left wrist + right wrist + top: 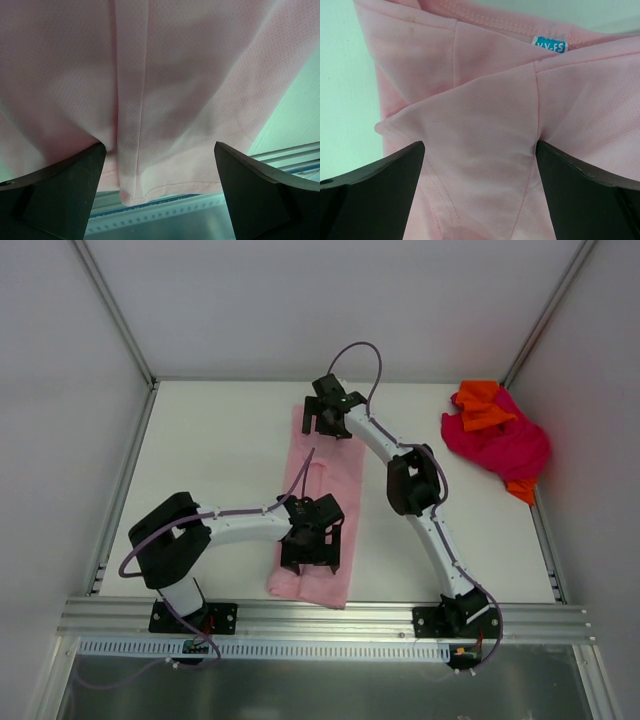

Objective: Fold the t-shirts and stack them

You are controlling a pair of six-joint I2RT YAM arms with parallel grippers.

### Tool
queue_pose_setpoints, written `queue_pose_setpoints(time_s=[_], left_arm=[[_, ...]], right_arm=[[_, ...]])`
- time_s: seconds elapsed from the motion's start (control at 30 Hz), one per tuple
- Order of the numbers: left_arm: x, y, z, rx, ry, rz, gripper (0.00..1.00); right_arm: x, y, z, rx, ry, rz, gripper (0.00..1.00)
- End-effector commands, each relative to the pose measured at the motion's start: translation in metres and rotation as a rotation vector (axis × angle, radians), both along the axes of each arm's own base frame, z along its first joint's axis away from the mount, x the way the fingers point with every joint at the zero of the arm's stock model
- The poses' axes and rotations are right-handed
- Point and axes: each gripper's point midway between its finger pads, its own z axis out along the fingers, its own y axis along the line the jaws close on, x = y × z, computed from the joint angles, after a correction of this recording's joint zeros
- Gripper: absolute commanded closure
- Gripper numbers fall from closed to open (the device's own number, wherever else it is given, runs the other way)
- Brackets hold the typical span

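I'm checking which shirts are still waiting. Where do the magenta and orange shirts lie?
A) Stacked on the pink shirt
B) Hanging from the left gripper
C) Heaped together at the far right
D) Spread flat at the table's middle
C: the magenta shirt and orange shirt lie crumpled in one heap at the far right, apart from the pink shirt.

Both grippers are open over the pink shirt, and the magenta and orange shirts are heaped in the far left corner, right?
No: the magenta shirt and orange shirt are heaped in the far right corner, as the top external view shows. The left gripper and right gripper are indeed open over the pink shirt.
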Motion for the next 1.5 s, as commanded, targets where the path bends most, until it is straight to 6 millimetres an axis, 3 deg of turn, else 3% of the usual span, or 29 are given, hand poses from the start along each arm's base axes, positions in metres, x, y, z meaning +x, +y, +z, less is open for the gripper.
queue_pose_setpoints(time_s=[0.0, 0.27, 0.33, 0.37, 0.43, 0.47, 0.5, 0.53, 0.6, 0.63, 0.7, 0.73, 0.83, 0.87, 0.9, 0.93, 0.97, 1.0, 1.03, 1.07, 1.1, 1.13, 1.17, 1.2, 1.23, 1.33, 1.37, 1.47], left_arm=[[-0.01, -0.004, -0.02, 0.073, 0.006, 0.023, 0.07], [-0.008, -0.005, -0.023, 0.066, -0.015, 0.084, 0.07], [0.003, -0.009, -0.014, 0.089, -0.067, 0.04, 0.06], [0.015, -0.023, 0.001, 0.066, -0.11, 0.023, 0.05], [0.03, -0.015, 0.017, 0.135, -0.187, -0.026, 0.03], [0.041, -0.023, 0.035, 0.119, -0.233, -0.029, 0.01], [0.05, -0.018, 0.05, 0.131, -0.293, -0.023, 0.01], [0.051, -0.01, 0.06, 0.155, -0.311, -0.025, 0.01], [0.062, -0.005, 0.096, 0.13, -0.395, -0.008, 0.01], [0.063, -0.001, 0.106, 0.126, -0.416, 0.005, 0.01], [0.062, 0.008, 0.138, 0.076, -0.445, 0.028, 0.01], [0.063, 0.011, 0.148, 0.063, -0.46, 0.035, 0.01], [0.055, 0.037, 0.172, 0.034, -0.505, 0.067, 0.01], [0.054, 0.055, 0.177, 0.022, -0.536, 0.099, 0.01], [0.055, 0.064, 0.179, 0.009, -0.556, 0.123, 0.01], [0.058, 0.073, 0.179, -0.011, -0.57, 0.149, 0.01], [0.06, 0.096, 0.171, -0.04, -0.546, 0.194, 0.01], [0.07, 0.094, 0.175, -0.126, -0.57, 0.226, 0.01], [0.071, 0.105, 0.154, -0.134, -0.548, 0.234, 0.01], [0.068, 0.105, 0.163, -0.23, -0.571, 0.186, 0.01], [0.09, 0.109, 0.171, -0.291, -0.643, 0.227, 0.01], [0.091, 0.113, 0.16, -0.293, -0.65, 0.198, 0.01], [0.091, 0.113, 0.16, -0.308, -0.676, 0.124, 0.01], [0.099, 0.119, 0.156, -0.291, -0.686, 0.127, 0.01], [0.098, 0.121, 0.145, -0.28, -0.658, 0.105, 0.01], [0.104, 0.111, 0.124, -0.329, -0.589, 0.069, 0.01], [0.106, 0.109, 0.118, -0.335, -0.562, 0.09, 0.01], [0.11, 0.102, 0.122, -0.376, -0.556, 0.123, 0.01]], right_arm=[[-0.006, 0.017, -0.005, 0.024, 0.013, 0.066, 0.0], [0.004, 0.008, 0.005, -0.012, -0.036, 0.104, 0.0], [0.004, 0.011, 0.016, 0.002, -0.046, 0.132, 0.0], [0.006, 0.014, 0.028, 0.023, -0.063, 0.153, 0.0], [0.009, 0.017, 0.076, 0.054, -0.147, 0.191, 0.0], [0.012, 0.017, 0.1, 0.045, -0.208, 0.23, 0.0], [0.014, 0.014, 0.126, 0.048, -0.258, 0.237, 0.0], [0.011, 0.01, 0.18, 0.079, -0.35, 0.239, 0.0], [0.008, -0.003, 0.235, 0.087, -0.457, 0.249, 0.0], [-0.003, -0.013, 0.283, 0.114, -0.533, 0.244, 0.0], [-0.016, -0.028, 0.312, 0.104, -0.575, 0.237, 0.0], [-0.03, -0.045, 0.339, 0.089, -0.61, 0.205, 0.0], [-0.053, -0.075, 0.348, 0.031, -0.586, 0.163, 0.0], [-0.073, -0.095, 0.365, 0.021, -0.596, 0.139, 0.0], [-0.082, -0.103, 0.344, 0.0, -0.532, 0.133, 0.0], [-0.093, -0.111, 0.338, -0.002, -0.508, 0.13, 0.0], [-0.118, -0.124, 0.355, 0.023, -0.537, 0.125, 0.0], [-0.13, -0.125, 0.319, 0.018, -0.457, 0.138, 0.0], [-0.142, -0.129, 0.31, 0.032, -0.442, 0.143, 0.0], [-0.167, -0.139, 0.324, 0.071, -0.486, 0.144, 0.0], [-0.179, -0.141, 0.312, 0.089, -0.481, 0.161, 0.0], [-0.193, -0.132, 0.262, 0.116, -0.411, 0.23, 0.0], [-0.217, -0.134, 0.265, 0.175, -0.445, 0.272, 0.0], [-0.228, -0.128, 0.251, 0.231, -0.427, 0.291, 0.0], [-0.247, -0.132, 0.199, 0.237, -0.31, 0.281, 0.0], [-0.275, -0.144, 0.159, 0.259, -0.224, 0.219, 0.0], [-0.285, -0.147, 0.133, 0.27, -0.163, 0.178, 0.0], [-0.29, -0.151, 0.123, 0.286, -0.168, 0.132, 0.0]])
